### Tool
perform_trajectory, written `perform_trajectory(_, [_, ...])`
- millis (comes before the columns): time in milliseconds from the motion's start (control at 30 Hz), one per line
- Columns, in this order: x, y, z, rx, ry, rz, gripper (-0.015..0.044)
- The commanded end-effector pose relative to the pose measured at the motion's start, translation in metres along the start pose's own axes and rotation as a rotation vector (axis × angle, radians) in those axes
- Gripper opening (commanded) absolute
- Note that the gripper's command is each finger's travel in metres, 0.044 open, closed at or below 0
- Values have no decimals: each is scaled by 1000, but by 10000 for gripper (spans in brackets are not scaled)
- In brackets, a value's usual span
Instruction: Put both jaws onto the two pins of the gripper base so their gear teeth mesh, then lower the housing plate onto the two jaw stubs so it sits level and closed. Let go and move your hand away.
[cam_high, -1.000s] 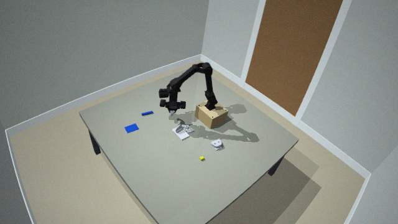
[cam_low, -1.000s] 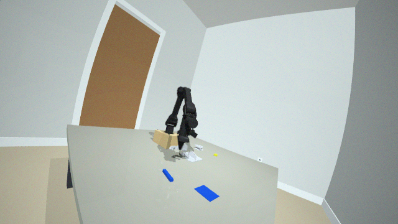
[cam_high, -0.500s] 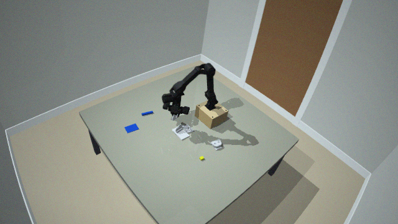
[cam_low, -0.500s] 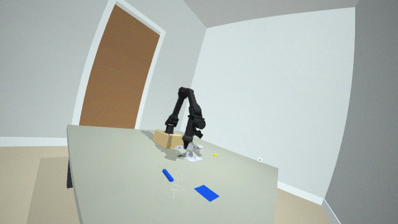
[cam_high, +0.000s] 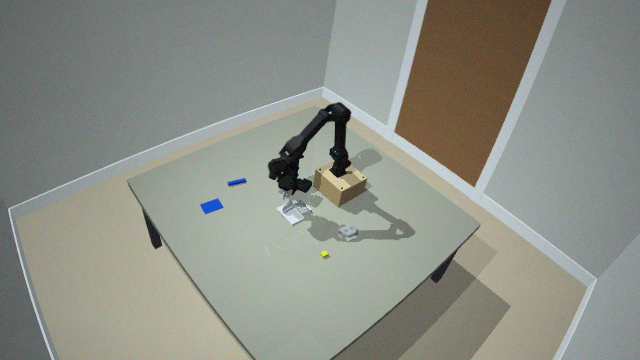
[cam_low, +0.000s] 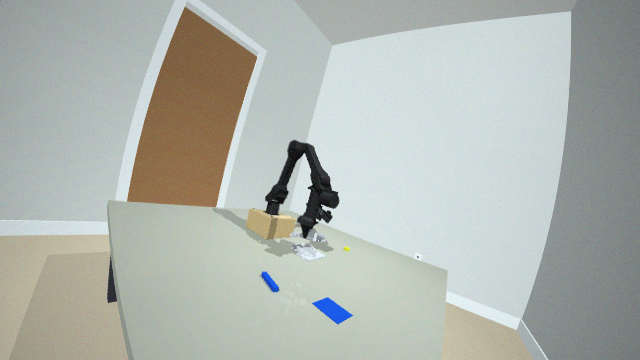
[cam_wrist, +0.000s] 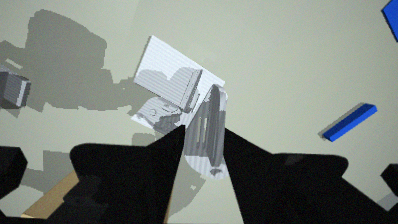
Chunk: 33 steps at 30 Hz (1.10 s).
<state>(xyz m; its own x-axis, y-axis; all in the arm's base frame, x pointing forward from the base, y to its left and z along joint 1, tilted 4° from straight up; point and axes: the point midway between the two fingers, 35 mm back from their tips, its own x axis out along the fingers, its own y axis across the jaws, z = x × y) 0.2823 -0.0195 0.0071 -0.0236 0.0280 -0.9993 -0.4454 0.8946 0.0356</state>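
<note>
My gripper (cam_high: 292, 191) (cam_low: 305, 236) (cam_wrist: 202, 130) is shut on a grey-white jaw (cam_high: 286, 195) (cam_wrist: 216, 120), which points forward from between the fingertips. The jaw is held above the table beside the white gripper base (cam_high: 291, 216) (cam_low: 312, 254) (cam_wrist: 161, 56) and overlaps its edge in the wrist view. A second pale part, apparently the other jaw (cam_wrist: 162, 111), is at the base's near left side in the wrist view. The pins and any meshing of teeth cannot be made out. The housing plate (cam_high: 348, 230) (cam_low: 320, 238) (cam_wrist: 14, 90) lies apart on the table.
The arm stands on a wooden block (cam_high: 341, 184) (cam_low: 270, 225) close to the base. A blue bar (cam_high: 237, 182) (cam_low: 270, 282) (cam_wrist: 350, 122) and a flat blue square (cam_high: 212, 206) (cam_low: 333, 310) (cam_wrist: 392, 17) lie on one side; a small yellow block (cam_high: 324, 254) (cam_low: 346, 249) lies beyond the base.
</note>
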Motion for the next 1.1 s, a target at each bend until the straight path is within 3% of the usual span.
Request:
perform_trajectory(0, [-1,14,4,61,-8,1,134])
perform_trajectory(1067, [1,119,10,544,-1,18,134])
